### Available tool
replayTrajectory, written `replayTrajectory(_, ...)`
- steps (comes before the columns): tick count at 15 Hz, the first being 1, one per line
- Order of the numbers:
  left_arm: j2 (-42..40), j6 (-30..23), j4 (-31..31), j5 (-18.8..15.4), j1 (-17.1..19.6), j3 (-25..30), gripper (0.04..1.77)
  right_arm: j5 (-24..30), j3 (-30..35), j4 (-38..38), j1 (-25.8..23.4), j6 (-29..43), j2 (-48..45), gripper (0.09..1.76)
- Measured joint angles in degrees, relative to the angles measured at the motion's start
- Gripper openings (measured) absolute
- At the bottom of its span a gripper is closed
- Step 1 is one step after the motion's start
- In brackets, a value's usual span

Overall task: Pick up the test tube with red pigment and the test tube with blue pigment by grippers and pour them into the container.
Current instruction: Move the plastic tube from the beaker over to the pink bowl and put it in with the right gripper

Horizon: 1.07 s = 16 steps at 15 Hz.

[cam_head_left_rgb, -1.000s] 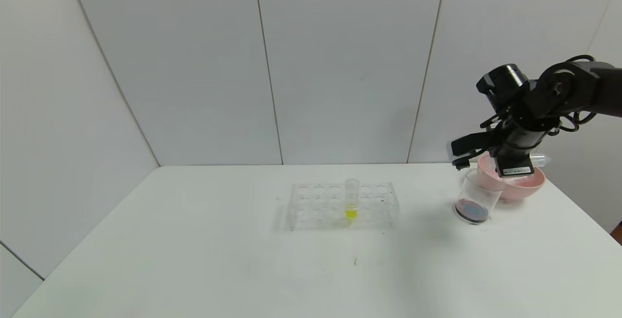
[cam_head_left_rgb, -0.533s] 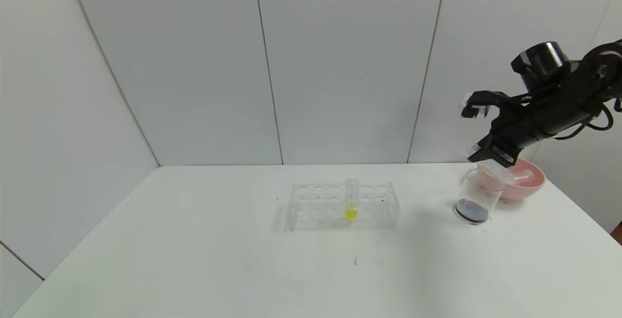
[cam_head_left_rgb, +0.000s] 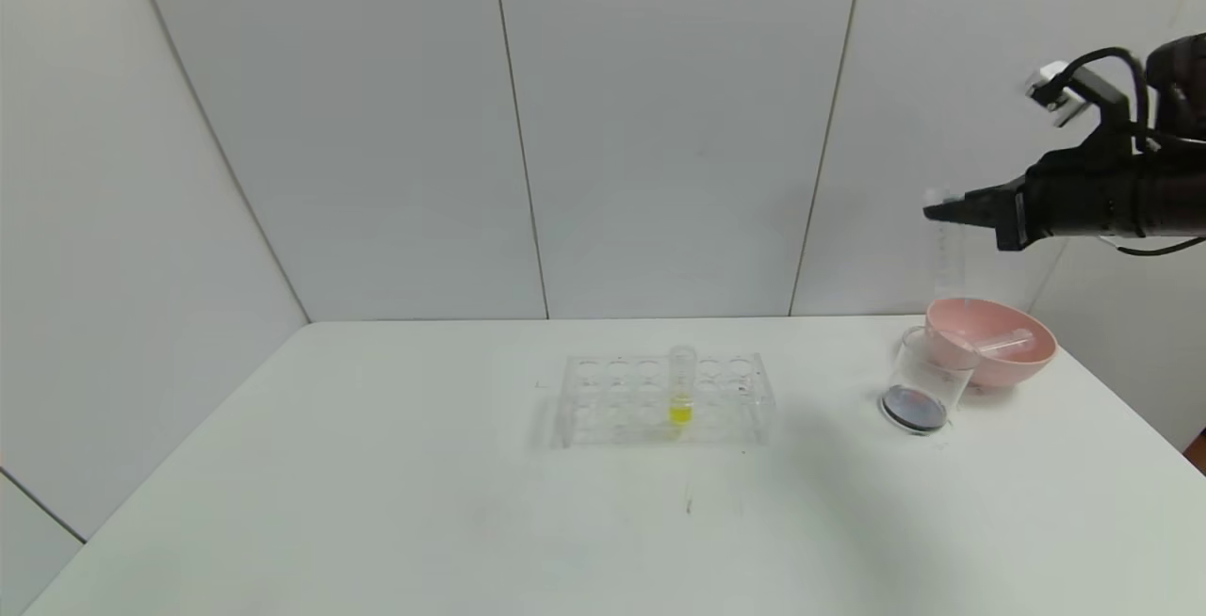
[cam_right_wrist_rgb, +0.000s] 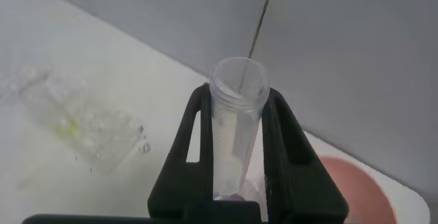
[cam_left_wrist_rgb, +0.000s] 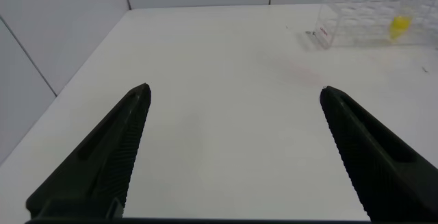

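My right gripper (cam_head_left_rgb: 935,211) is high above the pink bowl (cam_head_left_rgb: 1022,364) and the beaker, shut on a clear test tube (cam_head_left_rgb: 945,244) that hangs upright and looks empty. In the right wrist view the tube (cam_right_wrist_rgb: 236,135) stands between the gripper (cam_right_wrist_rgb: 238,94) fingers, mouth towards the camera. No red or blue liquid shows in any tube. The glass beaker (cam_head_left_rgb: 928,380) holds a dark bluish-red pool at its bottom. A second empty tube (cam_head_left_rgb: 1004,343) lies in the pink bowl. My left gripper (cam_left_wrist_rgb: 234,90) is open and empty above bare table, out of the head view.
A clear rack (cam_head_left_rgb: 664,399) stands mid-table with one tube of yellow liquid (cam_head_left_rgb: 680,392); it also shows in the left wrist view (cam_left_wrist_rgb: 363,25). The table's right edge runs close to the bowl. White wall panels stand behind.
My right gripper has risen from just over the beaker and bowl and swung level, carrying the tube from a tipped pose to upright. The left arm has not moved.
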<state>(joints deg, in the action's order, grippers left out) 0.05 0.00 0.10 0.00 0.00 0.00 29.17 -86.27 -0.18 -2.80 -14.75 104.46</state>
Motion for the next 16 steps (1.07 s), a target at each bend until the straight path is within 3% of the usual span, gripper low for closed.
replayTrajectory(2,0.00,0.00,-0.02,0.00,0.00,0.00,1.76,0.66,9.18,-15.96,-0.50,7.40,-2.43,0.48)
replayTrajectory(4,0.00,0.00,0.00,0.00,0.00,0.00,1.76,1.12,18.33,-28.26,-1.24,10.30,-4.07,0.48)
replayTrajectory(9,0.00,0.00,0.00,0.00,0.00,0.00,1.76,1.72,35.04,-47.96,-3.32,11.91,-5.99,0.48)
replayTrajectory(12,0.00,0.00,0.00,0.00,0.00,0.00,1.76,1.65,37.79,-50.94,-5.11,11.96,-4.74,0.48)
replayTrajectory(16,0.00,0.00,-0.02,0.00,0.00,0.00,1.76,1.43,35.91,-51.13,-7.39,11.97,-1.62,0.48)
